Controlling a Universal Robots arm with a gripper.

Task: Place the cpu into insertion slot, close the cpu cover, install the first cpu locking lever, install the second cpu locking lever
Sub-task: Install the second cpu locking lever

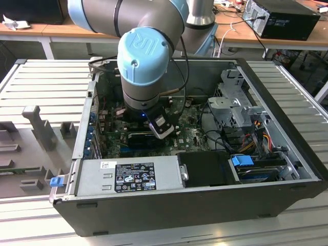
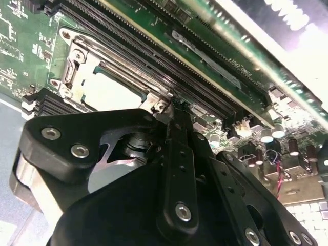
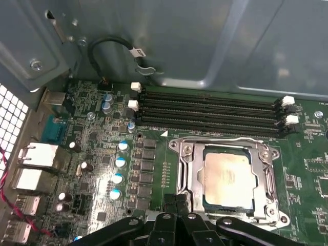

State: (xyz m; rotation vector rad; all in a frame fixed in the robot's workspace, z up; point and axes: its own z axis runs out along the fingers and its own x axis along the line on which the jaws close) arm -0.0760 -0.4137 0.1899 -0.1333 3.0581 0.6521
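Gripper [image 3: 177,218], fingers pressed together and empty, beside the covered socket.
The cpu [image 3: 229,177] sits under the cpu cover [image 3: 187,177]; a misjudged push could scrape the motherboard [image 3: 97,169].

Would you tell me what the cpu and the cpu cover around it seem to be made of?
The cpu looks like metal with a matte, pale silver-beige face. The cpu cover looks like thin bare steel, bright and glossy, judging by the glints along its frame.

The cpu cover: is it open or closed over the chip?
Closed: the cpu cover lies flat around the cpu in the first wrist view, the chip's pale face showing through its window.
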